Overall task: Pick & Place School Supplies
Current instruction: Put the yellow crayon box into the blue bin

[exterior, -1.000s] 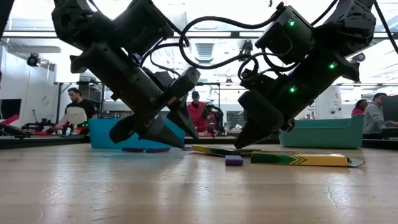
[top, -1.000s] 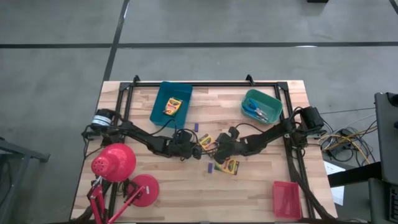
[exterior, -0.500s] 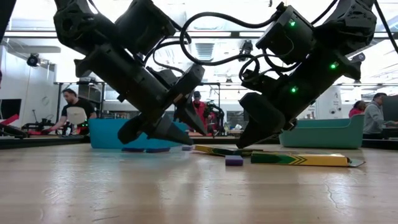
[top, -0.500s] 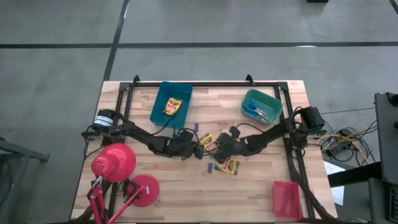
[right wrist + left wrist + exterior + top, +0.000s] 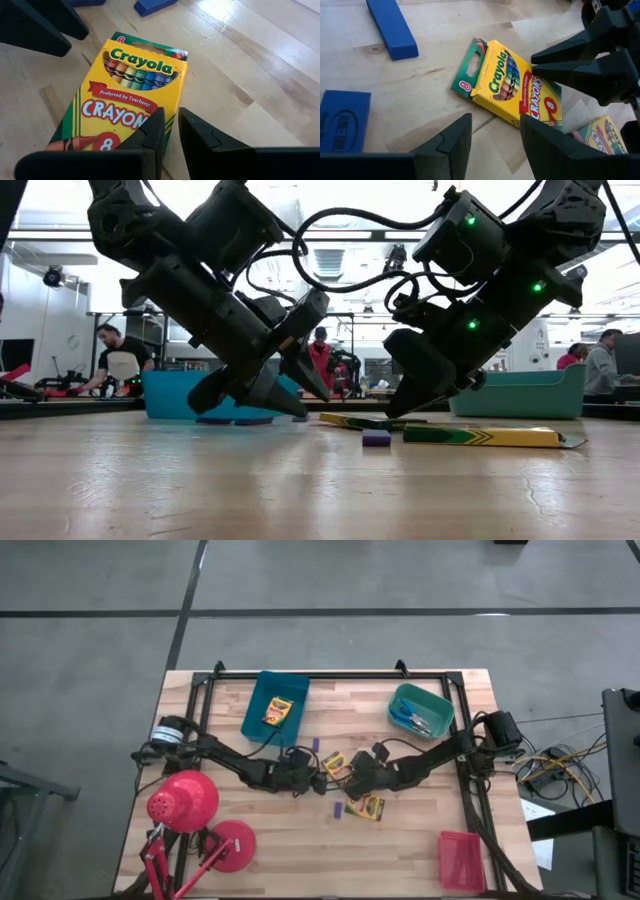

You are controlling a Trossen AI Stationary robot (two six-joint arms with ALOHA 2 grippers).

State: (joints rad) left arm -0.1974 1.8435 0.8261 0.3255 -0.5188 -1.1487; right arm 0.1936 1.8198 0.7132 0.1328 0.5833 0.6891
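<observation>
Both arms reach to the middle of the wooden table (image 5: 420,840) and meet over a crayon box (image 5: 333,766) lying flat there. The left gripper (image 5: 492,132) hangs low over the near edge of that box, fingers spread with a clear gap, holding nothing. The right gripper (image 5: 171,131) comes from the opposite side, its fingers only a narrow slit apart, pinching the box's edge. A second crayon box (image 5: 368,807) lies flat on the wood just beside them, with a small purple stick (image 5: 338,809) next to it. A third crayon box (image 5: 277,711) sits in the blue tray (image 5: 256,706), and scissors (image 5: 412,718) lie in the teal tray (image 5: 440,703)
</observation>
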